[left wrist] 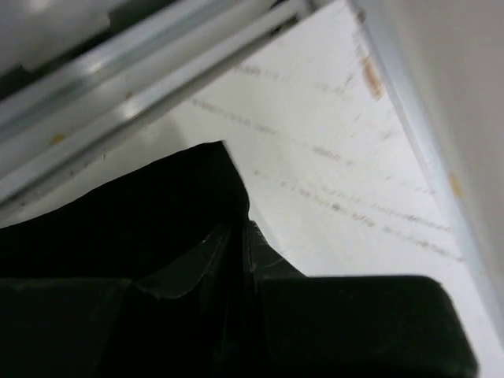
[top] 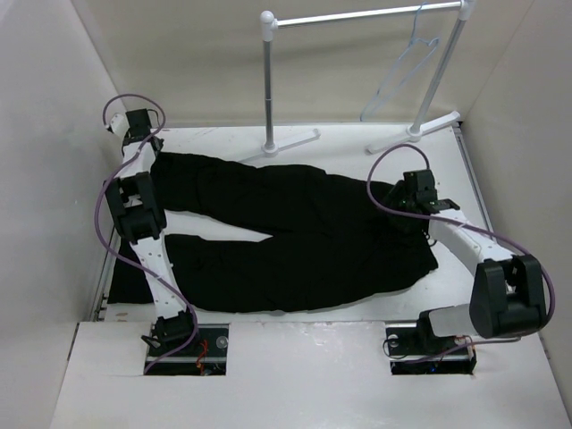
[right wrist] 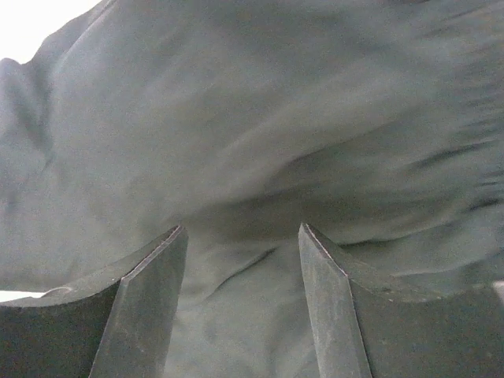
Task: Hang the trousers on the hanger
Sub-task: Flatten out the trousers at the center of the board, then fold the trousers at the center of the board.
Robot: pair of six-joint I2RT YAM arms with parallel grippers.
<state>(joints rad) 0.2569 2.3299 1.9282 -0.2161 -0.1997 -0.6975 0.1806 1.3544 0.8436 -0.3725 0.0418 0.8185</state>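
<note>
The black trousers (top: pixel 295 232) lie flat across the white table, legs pointing left and waist to the right. My left gripper (top: pixel 152 150) is at the cuff of the far leg; in the left wrist view the left gripper (left wrist: pixel 246 236) is shut on a pinch of the trousers (left wrist: pixel 142 220) at the cuff corner. My right gripper (top: pixel 404 214) hovers over the waist end. In the right wrist view the right gripper (right wrist: pixel 240 232) stands open just above the trousers (right wrist: pixel 260 118), nothing between its fingers. The pale hanger (top: pixel 407 67) hangs from the rail at the back right.
A white rail stand (top: pixel 268 80) with two feet stands at the back of the table (top: pixel 357 147). White walls close in on the left, back and right. A metal edge strip (left wrist: pixel 157 87) runs close beside the cuff.
</note>
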